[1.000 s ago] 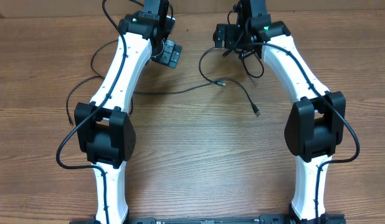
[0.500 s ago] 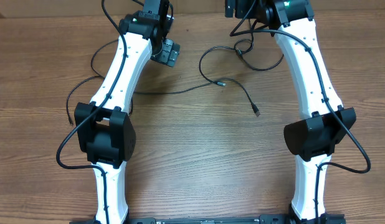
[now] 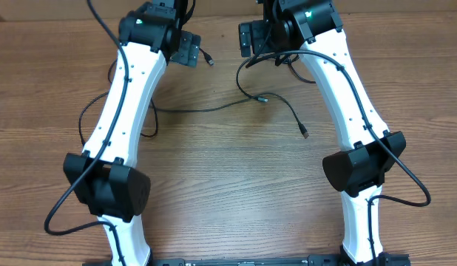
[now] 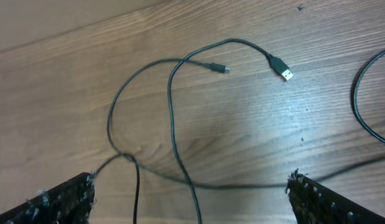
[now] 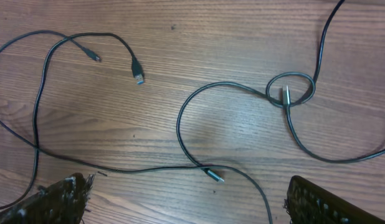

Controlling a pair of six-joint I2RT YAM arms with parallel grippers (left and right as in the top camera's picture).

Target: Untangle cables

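Several thin black cables (image 3: pixel 214 108) lie crossed over the wooden table between the two arms. In the left wrist view the cables (image 4: pixel 174 124) form loops that cross at the lower left, with a USB plug (image 4: pixel 281 67) and a small plug (image 4: pixel 221 68) lying loose. My left gripper (image 4: pixel 189 202) hangs open above them, holding nothing. The right wrist view shows a small knotted loop (image 5: pixel 291 90), a plug end (image 5: pixel 213 175) and the USB plug (image 5: pixel 137 73). My right gripper (image 5: pixel 189 202) is open over the cords, clear of them. From overhead, both grippers (image 3: pixel 185 48) (image 3: pixel 254 37) sit at the table's far side.
A free cable end with a plug (image 3: pixel 305 134) lies toward the right arm (image 3: pixel 347 111). Thicker black wires run along both white arms. One cord passes under the left arm (image 3: pixel 117 111). The table's far edge is just behind the grippers.
The left arm swung left and its gripper moved farther back, uncovering the USB plug. The right gripper went to the far edge, then came back left. Both stayed open.
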